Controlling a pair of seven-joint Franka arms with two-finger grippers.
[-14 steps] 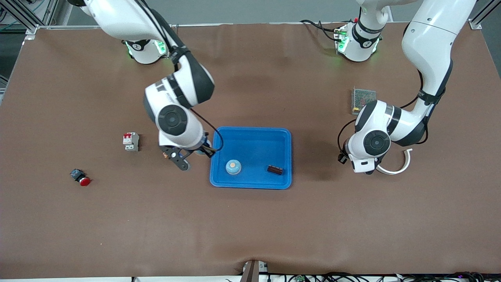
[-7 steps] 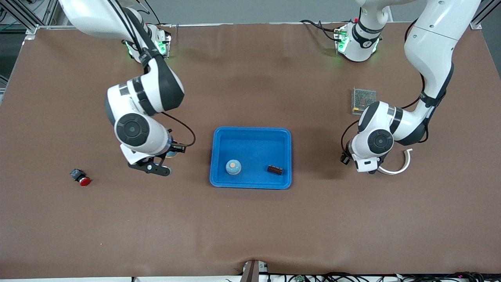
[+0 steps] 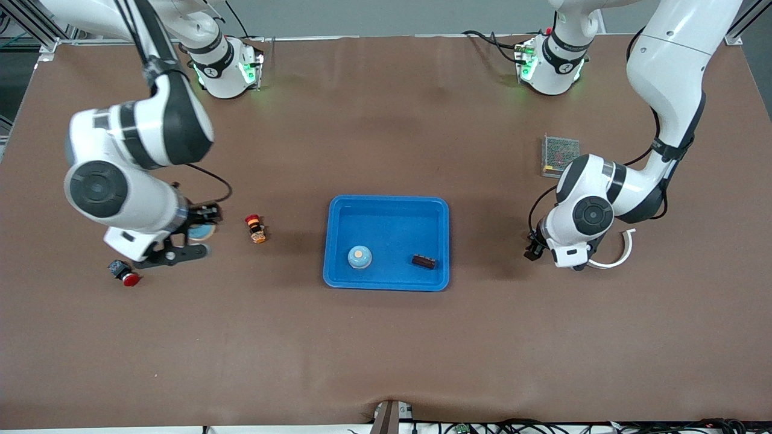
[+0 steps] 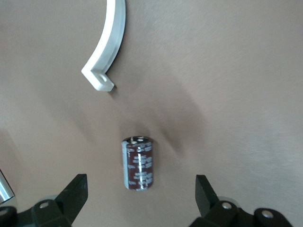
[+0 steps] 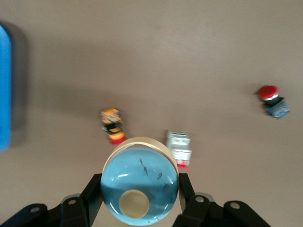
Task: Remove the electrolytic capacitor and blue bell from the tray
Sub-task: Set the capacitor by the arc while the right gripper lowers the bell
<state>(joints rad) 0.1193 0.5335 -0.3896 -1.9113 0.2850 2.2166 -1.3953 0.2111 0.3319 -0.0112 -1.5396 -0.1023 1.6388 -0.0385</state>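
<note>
The right arm has swung away from the tray (image 3: 392, 224) toward its own end of the table (image 3: 386, 355), and the left arm's jaws have spread apart. The right gripper (image 3: 181, 248) is now closed on a blue bell (image 5: 139, 179), holding it over the table above the breaker (image 5: 179, 147), near the red button (image 3: 125, 273) and well apart from the tray. The left gripper (image 4: 141, 189) hangs wide open, low over a capacitor (image 4: 138, 163) lying on its side on the table just beside a white bracket (image 4: 111, 42), toward the left arm's end and clear of the tray. So one capacitor looks delivered and released, and one bell is out but not yet set down. A second bell (image 3: 359, 257) and a second capacitor (image 3: 424, 261) lie in the tray, in the part nearer the front camera, apart from each other. If those also count, I judge the job about half done.
</note>
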